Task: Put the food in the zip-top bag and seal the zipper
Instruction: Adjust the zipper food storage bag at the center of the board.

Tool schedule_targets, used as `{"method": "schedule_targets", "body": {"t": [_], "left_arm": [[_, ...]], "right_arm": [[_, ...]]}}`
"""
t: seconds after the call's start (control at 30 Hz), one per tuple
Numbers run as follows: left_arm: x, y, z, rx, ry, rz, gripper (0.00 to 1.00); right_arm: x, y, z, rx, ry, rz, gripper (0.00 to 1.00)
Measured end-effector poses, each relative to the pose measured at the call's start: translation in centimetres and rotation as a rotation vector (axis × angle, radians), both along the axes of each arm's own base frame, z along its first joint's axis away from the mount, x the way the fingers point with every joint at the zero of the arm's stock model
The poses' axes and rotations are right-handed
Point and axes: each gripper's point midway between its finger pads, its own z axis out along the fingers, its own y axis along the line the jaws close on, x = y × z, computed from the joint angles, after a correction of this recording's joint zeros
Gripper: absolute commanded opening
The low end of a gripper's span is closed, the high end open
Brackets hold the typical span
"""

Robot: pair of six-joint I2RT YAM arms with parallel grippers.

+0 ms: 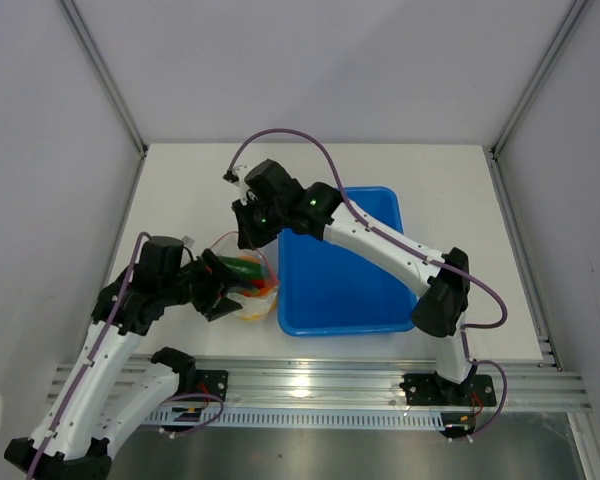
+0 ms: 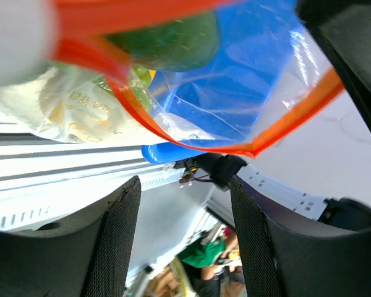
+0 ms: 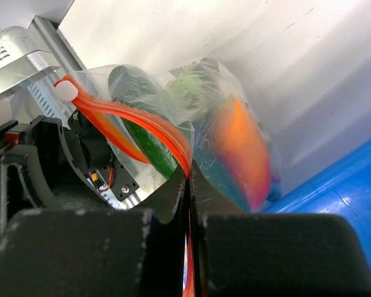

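Note:
The clear zip-top bag (image 1: 252, 285) lies left of the blue tub and holds food: a long green vegetable (image 3: 142, 133), an orange fruit (image 3: 241, 142) and something pale green (image 3: 188, 83). The right gripper (image 3: 188, 179) is shut on the red-orange zipper (image 3: 142, 120) at the bag's far edge, and shows in the top view (image 1: 248, 235). The left gripper (image 2: 185, 247) is open, nothing between its fingers (image 2: 111, 241). It sits just below the bag's mouth (image 2: 191, 139), at the bag's near left side (image 1: 220, 290). A white slider tab (image 3: 65, 91) sits at the zipper's end.
The blue tub (image 1: 340, 270) stands right of the bag, touching or almost touching it, with the right arm reaching over it. The aluminium rail (image 1: 310, 380) runs along the table's near edge. White walls close in the left, back and right sides.

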Motion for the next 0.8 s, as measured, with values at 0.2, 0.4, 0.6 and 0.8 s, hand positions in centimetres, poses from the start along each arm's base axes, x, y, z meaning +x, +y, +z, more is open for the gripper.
{"method": "schedule_targets", "body": {"t": [0.2, 0.4, 0.6, 0.8], "left_arm": [[0.7, -0.3, -0.9, -0.015, 0.113, 0.094, 0.62], [0.9, -1.5, -2.5, 0.005, 0.252, 0.150, 0.62], [2.0, -2.0, -3.1, 0.001, 0.314, 0.231, 0.61], [3.2, -2.2, -3.7, 0.000, 0.350, 0.298, 0.56]], "right_arm": [[0.6, -0.2, -0.1, -0.009, -0.010, -0.054, 0.00], [1.3, -0.4, -0.2, -0.018, -0.014, -0.111, 0.00], [1.5, -0.6, -0.3, -0.027, -0.021, -0.126, 0.00], [1.6, -0.7, -0.4, -0.031, -0.024, -0.130, 0.00]]}}
